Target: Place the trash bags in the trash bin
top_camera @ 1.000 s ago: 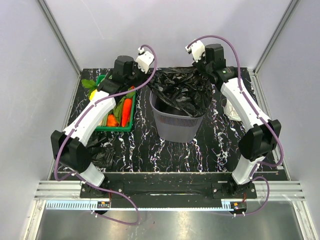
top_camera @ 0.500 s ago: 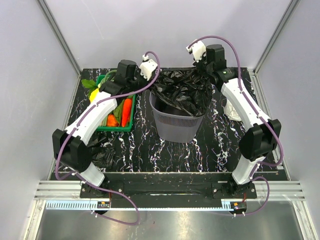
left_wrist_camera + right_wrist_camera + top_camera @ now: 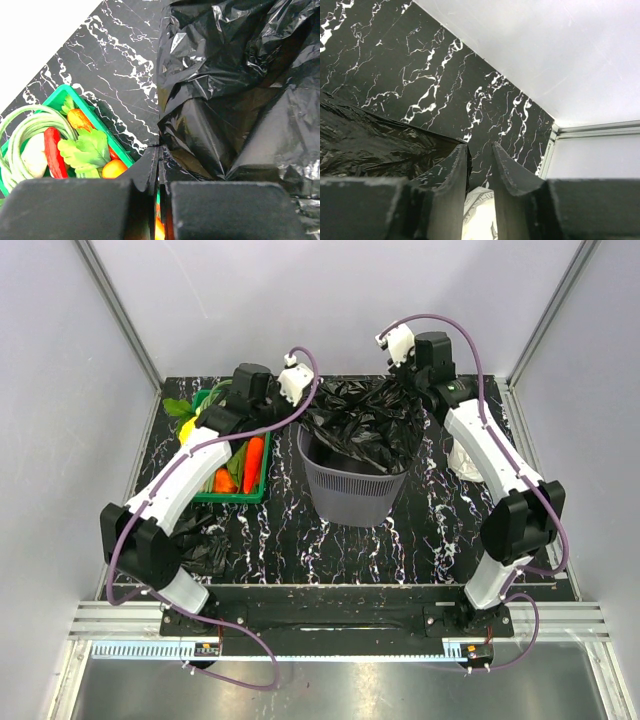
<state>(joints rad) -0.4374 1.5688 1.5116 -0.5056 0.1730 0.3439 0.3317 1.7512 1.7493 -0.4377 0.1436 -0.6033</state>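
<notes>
A grey mesh trash bin (image 3: 352, 490) stands mid-table. One glossy black trash bag (image 3: 368, 425) is draped over its rim and bunched above its mouth. My left gripper (image 3: 305, 410) is at the bag's left edge. In the left wrist view the left gripper (image 3: 159, 147) is shut, pinching the edge of the bag (image 3: 235, 85). My right gripper (image 3: 410, 390) hovers at the bag's far right corner. In the right wrist view the right gripper (image 3: 479, 146) is open with nothing between its fingers. There the bag (image 3: 370, 140) rests against the outside of the left finger. A second trash bag (image 3: 200, 540) lies crumpled at the near left.
A green crate (image 3: 262, 485) of vegetables sits left of the bin, and its rim (image 3: 65, 91) lies just below my left gripper. A white roll (image 3: 465, 460) lies right of the bin, under my right gripper (image 3: 477, 210). Grey walls close the back and sides.
My right gripper's jaws have parted but the bag still rests against the left finger. My left gripper has barely moved, still pinching the bag, which still bunches over the bin.
</notes>
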